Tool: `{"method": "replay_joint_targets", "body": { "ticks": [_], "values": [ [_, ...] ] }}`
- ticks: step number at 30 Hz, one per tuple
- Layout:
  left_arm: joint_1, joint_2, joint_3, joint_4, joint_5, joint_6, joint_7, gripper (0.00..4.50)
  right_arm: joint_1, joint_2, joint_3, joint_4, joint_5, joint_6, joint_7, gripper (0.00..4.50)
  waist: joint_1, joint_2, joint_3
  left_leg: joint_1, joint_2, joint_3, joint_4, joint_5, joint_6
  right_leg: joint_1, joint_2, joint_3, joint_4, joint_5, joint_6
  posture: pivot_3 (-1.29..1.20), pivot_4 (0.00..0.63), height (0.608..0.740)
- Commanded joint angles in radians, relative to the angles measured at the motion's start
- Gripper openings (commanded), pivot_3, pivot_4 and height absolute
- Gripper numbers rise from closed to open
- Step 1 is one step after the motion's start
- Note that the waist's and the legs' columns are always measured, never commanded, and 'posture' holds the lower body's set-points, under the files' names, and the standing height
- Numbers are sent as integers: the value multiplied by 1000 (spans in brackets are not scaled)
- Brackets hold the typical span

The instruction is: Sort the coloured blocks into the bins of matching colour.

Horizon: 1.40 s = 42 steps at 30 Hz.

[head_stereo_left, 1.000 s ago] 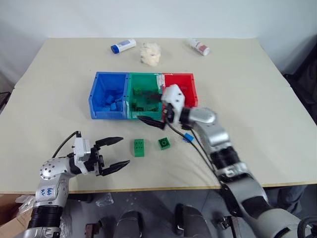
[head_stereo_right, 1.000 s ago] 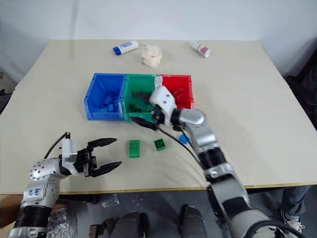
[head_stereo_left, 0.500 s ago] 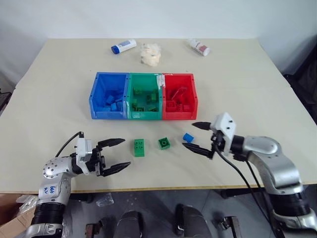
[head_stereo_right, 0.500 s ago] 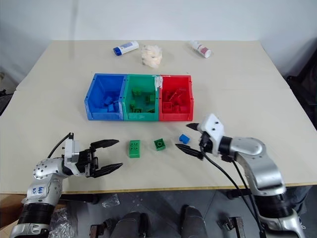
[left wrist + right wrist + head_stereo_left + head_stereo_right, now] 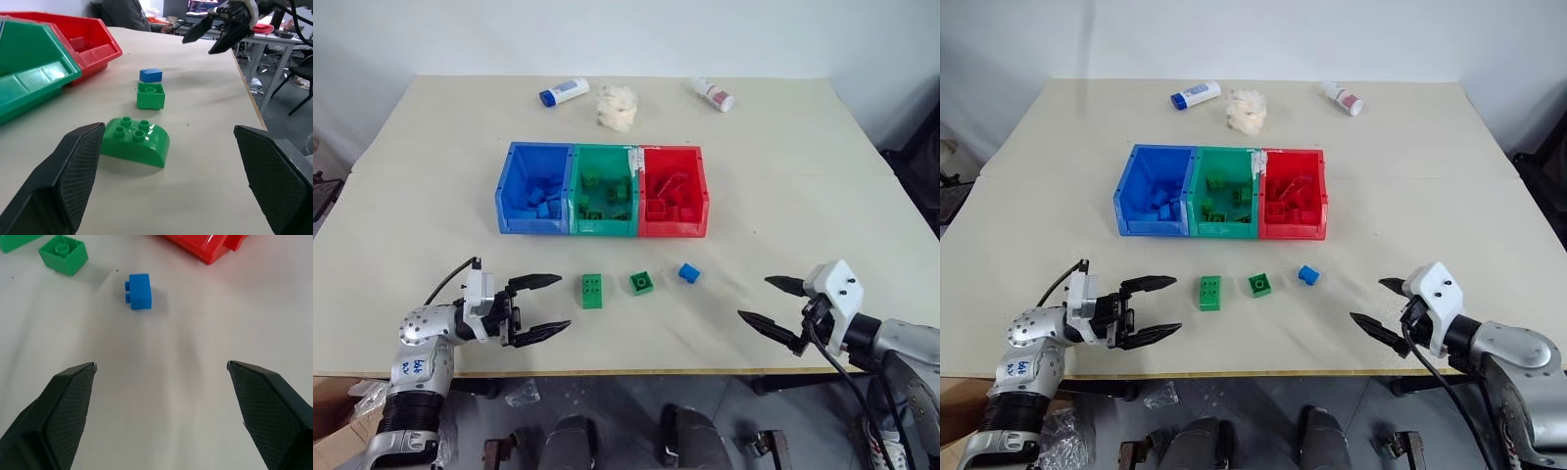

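Table (image 5: 822, 176): long green block (image 5: 591, 291) lies lengthwise front-to-back.

Loose blocks: two green (image 5: 1209, 292) (image 5: 1259, 285) and one blue (image 5: 1307, 275) — laid before the bins (image 5: 1222, 231).
Grippers: left (image 5: 1151, 309) and right (image 5: 1378, 308) — both spread wide, nothing held.

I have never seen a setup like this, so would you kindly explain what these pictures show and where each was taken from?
This is a two-armed humanoid robot at a table. Two pictures come from its head, looking down; two come from cameras on its wrists, looking along the black fingers. Both the left gripper and right gripper are open and hold nothing. On the table stand joined blue, green and red bins containing bricks. Before them lie two green bricks and one blue brick. Behind are two small bottles and a tissue wad.
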Motion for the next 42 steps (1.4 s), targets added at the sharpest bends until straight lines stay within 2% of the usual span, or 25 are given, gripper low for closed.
{"method": "replay_joint_targets", "body": {
  "ticks": [1,13,18,21,29,30,42],
  "values": [
    [-12,15,3,-4,-5,3,-14,4500,-19,-3,15,-13,15,-26,-4,4478,0,0,0,0,0,0,0,0,0,0,0,0,0,0,0,0,150,740],
    [63,18,16,-65,-3,23,11,4500,-308,131,324,244,-144,-122,-90,4478,-4,0,0,0,0,0,1,0,0,0,0,0,0,0,0,0,150,740],
    [104,22,26,-112,-13,28,31,4500,-391,192,379,343,-176,-142,-112,4478,-1,0,0,0,0,0,1,0,0,-1,0,0,1,0,0,0,150,740],
    [127,25,31,-135,-16,28,42,4500,-407,219,395,366,-176,-126,-120,3881,-2,0,0,-1,0,0,1,0,0,0,0,0,1,0,0,0,150,740],
    [169,25,43,-177,-23,32,61,4500,-377,208,380,312,-166,-125,-100,1139,-3,0,0,0,0,0,1,0,0,0,0,0,1,0,0,0,150,740],
    [170,24,41,-178,-23,32,62,4500,-373,204,376,301,-164,-124,-98,907,-3,0,0,0,0,0,1,0,0,-1,0,0,1,0,0,0,150,740],
    [147,12,26,-152,-19,28,52,4500,-399,207,374,147,-100,-52,-98,916,-3,0,0,0,0,0,1,0,0,0,0,0,1,0,0,0,150,740]
  ]
}}
